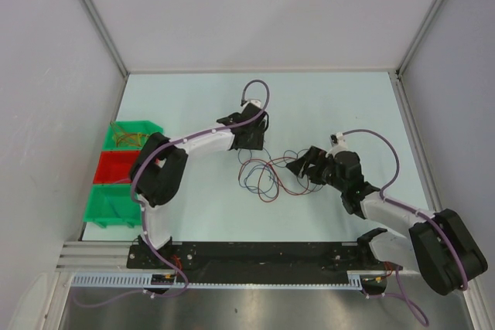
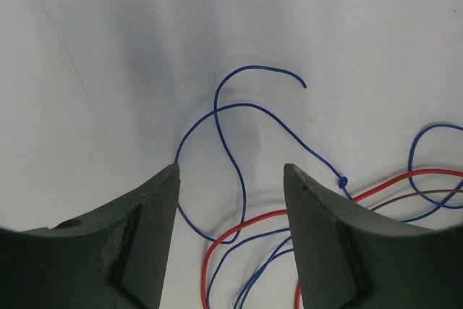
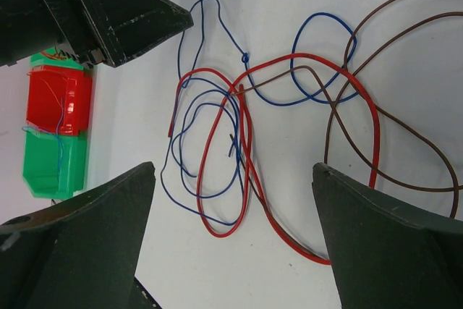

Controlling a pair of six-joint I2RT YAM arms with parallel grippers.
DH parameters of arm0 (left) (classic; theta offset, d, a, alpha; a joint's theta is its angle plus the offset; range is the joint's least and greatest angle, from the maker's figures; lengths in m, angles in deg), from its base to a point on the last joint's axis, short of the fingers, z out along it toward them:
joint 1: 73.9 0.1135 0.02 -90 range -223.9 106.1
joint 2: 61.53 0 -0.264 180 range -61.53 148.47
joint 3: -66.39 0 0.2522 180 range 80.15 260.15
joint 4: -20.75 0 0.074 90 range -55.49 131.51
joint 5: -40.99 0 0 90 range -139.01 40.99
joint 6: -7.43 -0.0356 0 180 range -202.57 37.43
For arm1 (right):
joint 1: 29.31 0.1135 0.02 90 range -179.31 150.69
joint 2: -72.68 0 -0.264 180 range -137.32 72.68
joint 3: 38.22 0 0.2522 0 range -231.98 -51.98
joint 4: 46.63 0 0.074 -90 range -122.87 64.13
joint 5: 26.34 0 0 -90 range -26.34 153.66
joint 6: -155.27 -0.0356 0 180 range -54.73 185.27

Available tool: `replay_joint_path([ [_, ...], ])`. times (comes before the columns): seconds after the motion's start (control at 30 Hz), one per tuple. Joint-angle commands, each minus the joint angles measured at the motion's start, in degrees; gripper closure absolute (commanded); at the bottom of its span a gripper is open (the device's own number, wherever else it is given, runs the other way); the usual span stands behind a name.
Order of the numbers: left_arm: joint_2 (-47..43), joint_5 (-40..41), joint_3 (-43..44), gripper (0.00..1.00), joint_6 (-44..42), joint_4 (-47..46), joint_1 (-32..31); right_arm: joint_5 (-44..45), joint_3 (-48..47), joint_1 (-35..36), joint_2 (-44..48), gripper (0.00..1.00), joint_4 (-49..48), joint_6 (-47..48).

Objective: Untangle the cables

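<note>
Here both arms reach inward, left hand [image 2: 231, 200] and right hand [image 3: 231, 229] spread over the cables [image 1: 267, 175].

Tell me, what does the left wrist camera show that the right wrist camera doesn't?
Only the left wrist view shows the blue wire's curled free end between the open left gripper. Only the right wrist view shows the red bin, the green bins and the open right gripper. Both show the red wire tangled with blue ones, and a small knot in the blue.
</note>
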State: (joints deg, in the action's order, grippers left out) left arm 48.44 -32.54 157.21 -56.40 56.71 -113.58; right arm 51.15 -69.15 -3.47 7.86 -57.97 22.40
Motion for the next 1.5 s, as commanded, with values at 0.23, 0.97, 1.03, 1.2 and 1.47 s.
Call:
replay_joint_path([
  [0.23,2.6,4.0,4.2,0.36,14.5,2.1,-2.2,-0.8,-2.6,0.3,-1.7,0.06,-1.2,0.3],
  [0.97,7.3,3.7,5.1,0.36,17.9,1.9,-2.3,-3.1,-2.8,-0.3,-2.9,0.06,-2.3,0.7],
  [1.03,7.3,3.6,4.2,0.39,18.5,1.8,-2.4,-3.3,-2.8,-0.3,-2.9,0.06,-2.4,0.6],
  [1.2,5.3,2.7,0.6,0.66,18.8,0.0,-2.4,-3.4,-2.8,-0.4,-3.1,0.06,-2.4,0.6],
  [1.47,2.7,3.8,-0.9,1.00,16.3,-0.6,-2.5,-3.7,-3.0,-0.5,-3.7,0.06,-2.6,0.4],
])
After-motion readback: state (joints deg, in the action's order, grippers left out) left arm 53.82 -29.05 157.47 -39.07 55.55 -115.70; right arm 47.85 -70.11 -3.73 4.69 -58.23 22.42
